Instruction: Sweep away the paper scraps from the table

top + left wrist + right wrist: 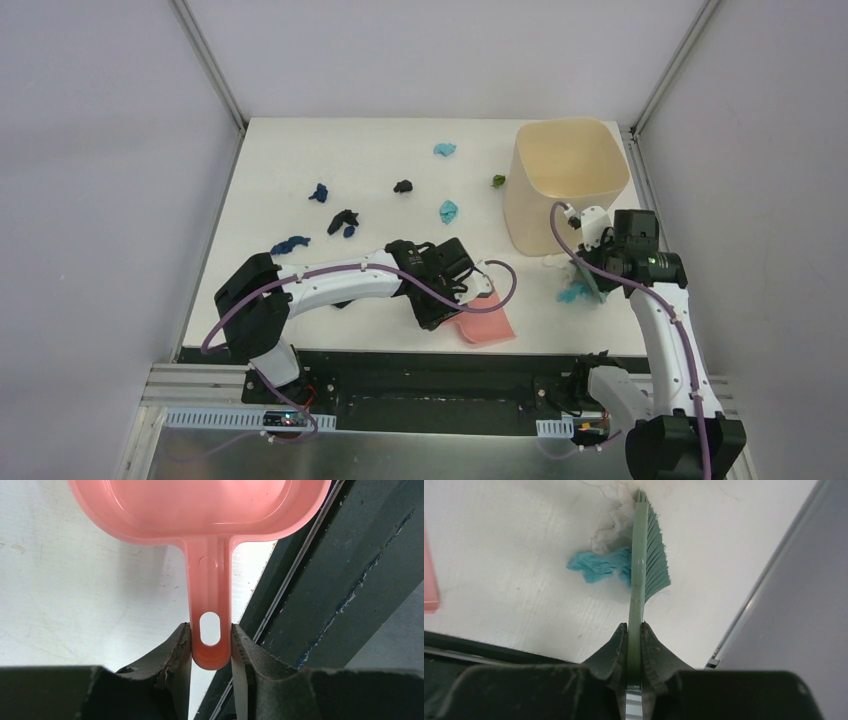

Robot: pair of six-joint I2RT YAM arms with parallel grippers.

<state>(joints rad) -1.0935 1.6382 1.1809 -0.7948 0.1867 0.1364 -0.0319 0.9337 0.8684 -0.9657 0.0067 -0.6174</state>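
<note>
Several paper scraps lie on the white table: light teal ones, an olive one, a black one and dark blue ones. My left gripper is shut on the handle of the pink dustpan, which rests near the table's front edge. My right gripper is shut on the teal hand brush. The bristles touch a light teal scrap, with a white wad behind it.
The beige bin stands at the back right, just behind the brush. Grey frame posts rise at the table's far corners. The dark front rail runs beside the dustpan. A pink dustpan edge shows at the left of the right wrist view.
</note>
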